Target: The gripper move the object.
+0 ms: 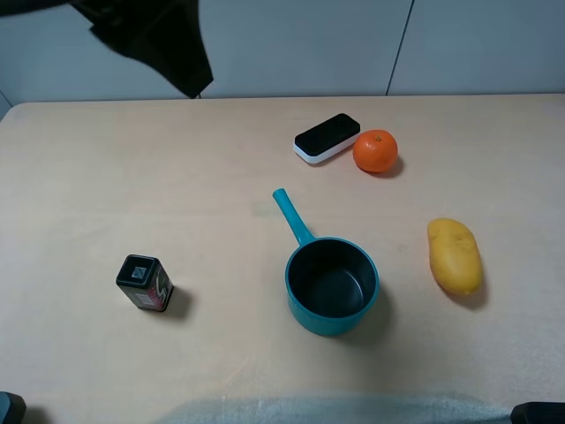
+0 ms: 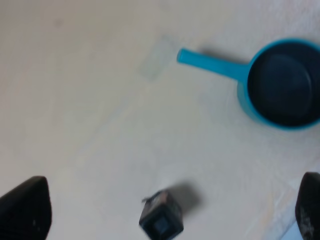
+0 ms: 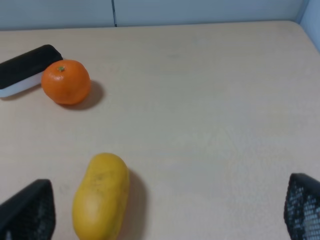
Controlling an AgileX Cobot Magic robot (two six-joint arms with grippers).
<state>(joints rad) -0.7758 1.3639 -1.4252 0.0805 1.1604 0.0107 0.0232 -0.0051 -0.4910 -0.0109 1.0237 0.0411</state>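
Note:
The orange mandarin (image 1: 375,151) sits on the far right part of the table, touching nothing, next to a black-and-white eraser block (image 1: 327,137). It also shows in the right wrist view (image 3: 65,82). My right gripper (image 3: 167,197) is open and empty, well short of the mandarin, with the yellow fruit (image 3: 100,195) between them. My left gripper (image 2: 172,192) is open and empty, held high over the table's left side above a small black box (image 2: 161,220). The left arm (image 1: 150,40) shows as a dark shape at the top left.
A teal saucepan (image 1: 331,284) with a long handle stands in the middle front. The elongated yellow fruit (image 1: 455,256) lies at the right. The small black box (image 1: 143,283) stands at the left front. The eraser block (image 3: 25,67) lies just left of the mandarin.

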